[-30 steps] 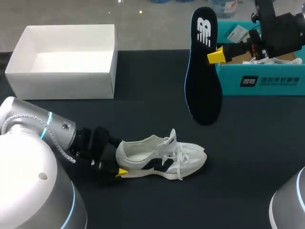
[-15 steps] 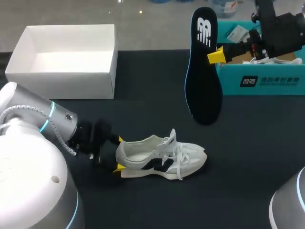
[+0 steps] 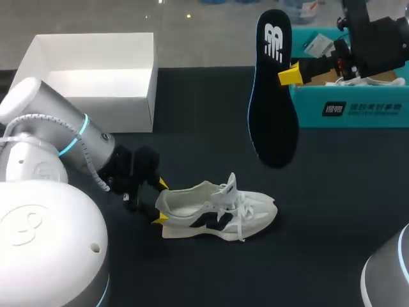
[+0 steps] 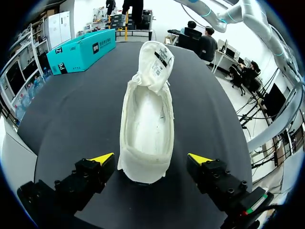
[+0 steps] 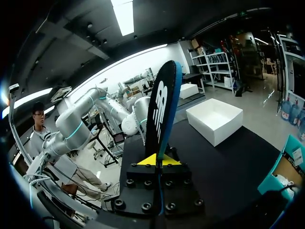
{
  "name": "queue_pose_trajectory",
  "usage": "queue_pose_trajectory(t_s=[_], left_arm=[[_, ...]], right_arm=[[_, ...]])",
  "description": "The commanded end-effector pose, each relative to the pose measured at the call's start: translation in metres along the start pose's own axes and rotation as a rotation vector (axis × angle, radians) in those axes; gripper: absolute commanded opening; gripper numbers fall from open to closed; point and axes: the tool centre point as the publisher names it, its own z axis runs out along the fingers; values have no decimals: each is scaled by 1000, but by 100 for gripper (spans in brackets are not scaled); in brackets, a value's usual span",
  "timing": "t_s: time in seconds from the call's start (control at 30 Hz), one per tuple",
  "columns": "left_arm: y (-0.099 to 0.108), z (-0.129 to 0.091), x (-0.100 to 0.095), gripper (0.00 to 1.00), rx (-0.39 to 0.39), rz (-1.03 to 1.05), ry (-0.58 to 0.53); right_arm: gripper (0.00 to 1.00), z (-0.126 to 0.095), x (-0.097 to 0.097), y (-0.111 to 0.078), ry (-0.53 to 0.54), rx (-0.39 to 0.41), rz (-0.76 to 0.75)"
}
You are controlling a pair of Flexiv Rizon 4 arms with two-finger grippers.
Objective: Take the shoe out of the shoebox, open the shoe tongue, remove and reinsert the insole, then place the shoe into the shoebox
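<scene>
A white shoe with a dark side logo lies on its sole on the black table, toe to the right, tongue standing up. My left gripper is open at the shoe's heel, one yellow tip on each side. In the left wrist view the heel of the shoe sits between the open fingers of that gripper without touching them. My right gripper is shut on the black insole, held upright in the air above the table. The insole rises from the right gripper.
An open white shoebox stands at the back left. A teal box with clutter sits at the back right, behind my right arm. Bare black table stretches in front of and to the right of the shoe.
My left arm has swung round toward the back, and its gripper has shifted slightly at the shoe's heel. The right arm and the insole have kept still.
</scene>
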Motion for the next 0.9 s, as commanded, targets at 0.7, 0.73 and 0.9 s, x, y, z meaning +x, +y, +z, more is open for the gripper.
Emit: queue_pose_trajectory(t_s=[0.7,0.73,0.9], left_arm=[[-36,-9,2,100,-411,137,-78],[-36,-9,2,100,-421,139,-85],[-35,-13,2,100,-430,131,-91]], right_arm=[[0,2,-2,1,0,3,1],[0,2,-2,1,0,3,1],[0,2,-2,1,0,3,1]])
